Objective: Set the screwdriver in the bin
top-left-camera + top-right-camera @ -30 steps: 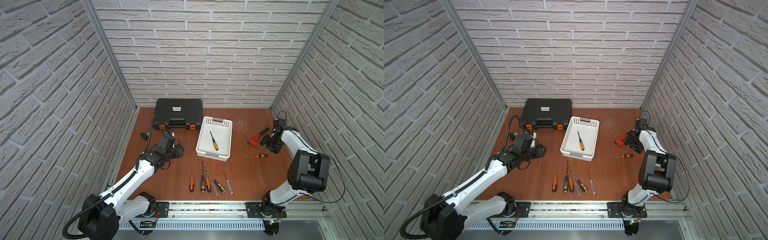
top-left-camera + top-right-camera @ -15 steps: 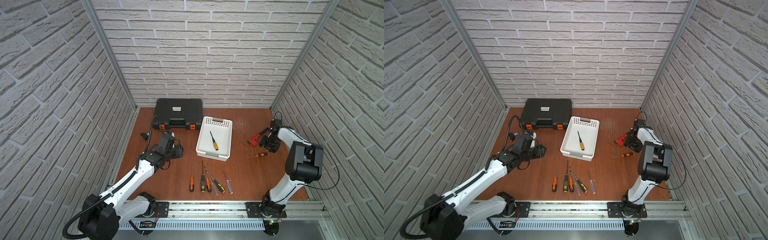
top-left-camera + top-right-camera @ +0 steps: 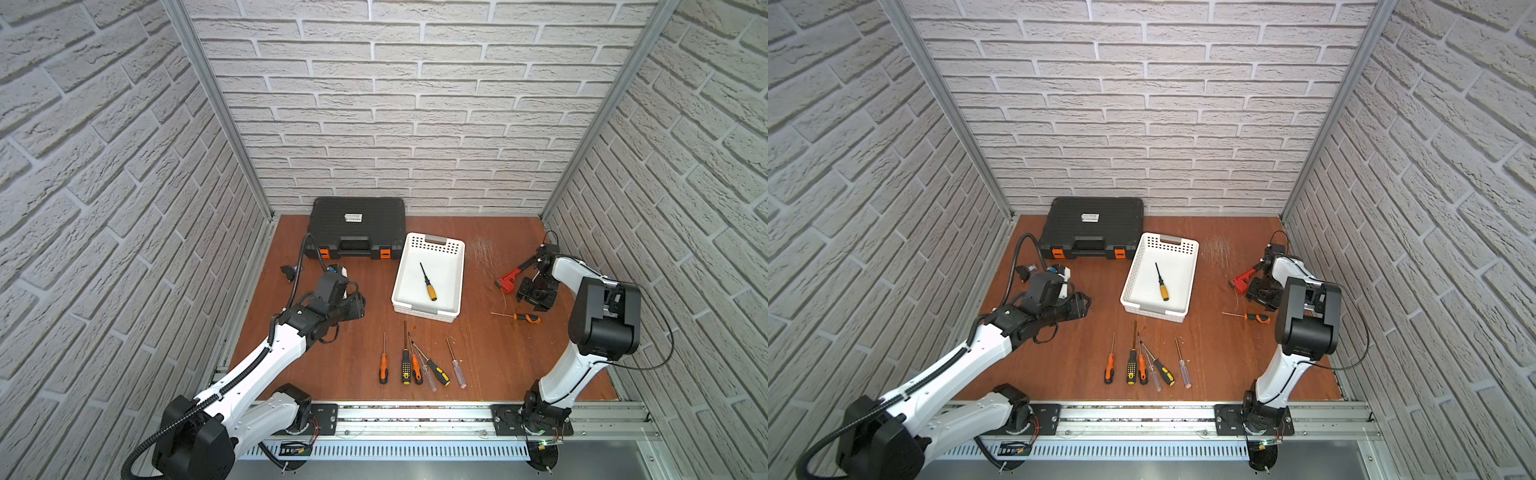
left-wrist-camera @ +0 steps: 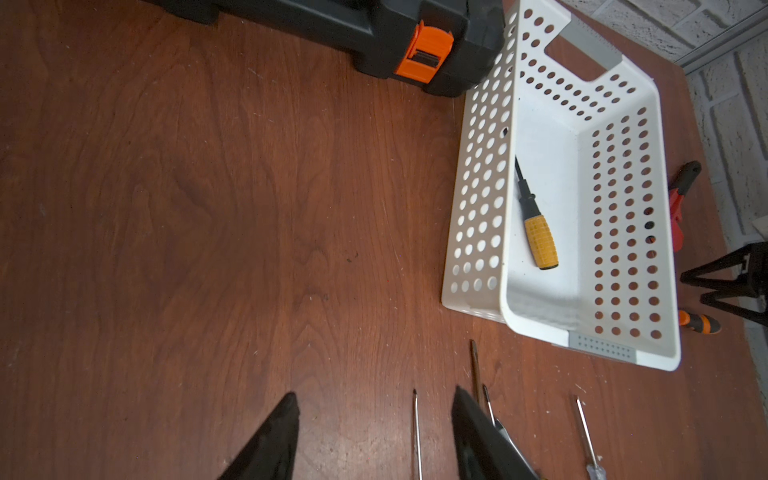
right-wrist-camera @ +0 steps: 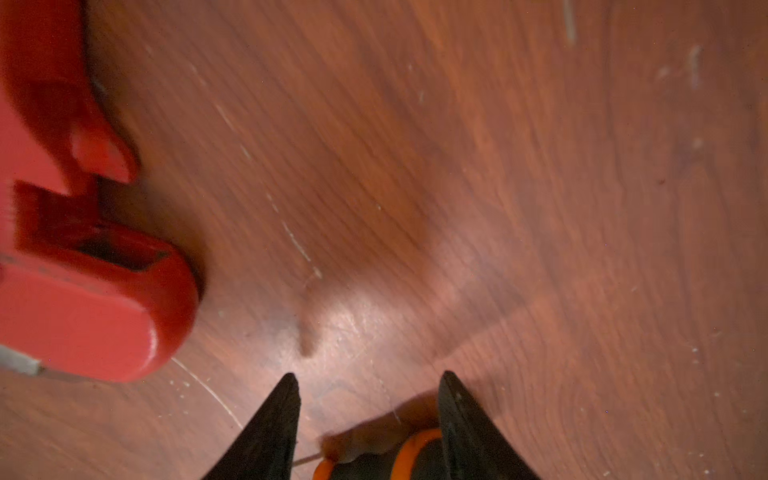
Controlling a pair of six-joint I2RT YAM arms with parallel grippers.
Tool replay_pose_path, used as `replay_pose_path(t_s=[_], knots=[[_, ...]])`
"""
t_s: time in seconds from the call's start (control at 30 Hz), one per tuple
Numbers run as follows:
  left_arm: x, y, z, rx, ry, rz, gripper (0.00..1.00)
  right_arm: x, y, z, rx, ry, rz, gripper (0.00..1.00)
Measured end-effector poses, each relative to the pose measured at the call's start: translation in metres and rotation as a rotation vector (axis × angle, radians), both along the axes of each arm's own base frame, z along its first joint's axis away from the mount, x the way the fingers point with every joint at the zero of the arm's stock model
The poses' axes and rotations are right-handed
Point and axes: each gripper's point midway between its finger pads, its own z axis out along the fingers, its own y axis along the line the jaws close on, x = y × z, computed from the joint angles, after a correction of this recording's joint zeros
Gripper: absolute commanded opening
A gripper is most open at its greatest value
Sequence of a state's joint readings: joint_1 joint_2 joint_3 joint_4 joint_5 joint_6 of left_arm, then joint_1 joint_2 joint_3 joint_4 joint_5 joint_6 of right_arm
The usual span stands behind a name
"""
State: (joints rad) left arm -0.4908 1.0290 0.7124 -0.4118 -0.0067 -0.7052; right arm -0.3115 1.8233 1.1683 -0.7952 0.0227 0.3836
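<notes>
The white bin [image 3: 451, 249] stands mid-table with a yellow-handled screwdriver [image 3: 428, 282] lying inside it, also plain in the left wrist view, screwdriver [image 4: 538, 237] in bin [image 4: 582, 340]. An orange-and-black screwdriver [image 3: 524, 317] lies on the table to the right of the bin. My right gripper [image 3: 534, 294] hovers just behind it, open; in the right wrist view its handle [image 5: 399, 459] shows low between the spread fingers of the right gripper [image 5: 368, 380]. My left gripper [image 4: 374, 399] is open over bare wood left of the bin, holding nothing.
A red pipe wrench [image 3: 509, 280] lies just beside the right gripper. Several screwdrivers [image 3: 405, 365] lie in a row near the front edge. A black tool case [image 3: 357, 226] with orange latches stands at the back, left of the bin. Brick walls enclose three sides.
The right arm has swung in from the right wall and its gripper has edged toward the orange-and-black screwdriver. The left arm has not moved.
</notes>
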Motion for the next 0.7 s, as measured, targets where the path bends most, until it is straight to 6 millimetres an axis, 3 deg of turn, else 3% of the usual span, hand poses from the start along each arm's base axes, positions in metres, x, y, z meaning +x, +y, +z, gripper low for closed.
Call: replay_pose_path(t_s=[0.23,0.47,0.7], knots=[[-0.001,0.004,0.008,-0.006,-0.033,0.007,0.6,-0.037,0.024,-0.001,0.077,0.029,-0.004,0.55],[-0.003,0.006,0.003,0.002,-0.022,0.01,0.6,-0.067,0.053,0.002,0.186,0.034,-0.042,0.55],[-0.004,0.007,0.003,0.001,-0.022,0.012,0.6,-0.073,0.071,0.019,0.249,0.0,-0.051,0.56]])
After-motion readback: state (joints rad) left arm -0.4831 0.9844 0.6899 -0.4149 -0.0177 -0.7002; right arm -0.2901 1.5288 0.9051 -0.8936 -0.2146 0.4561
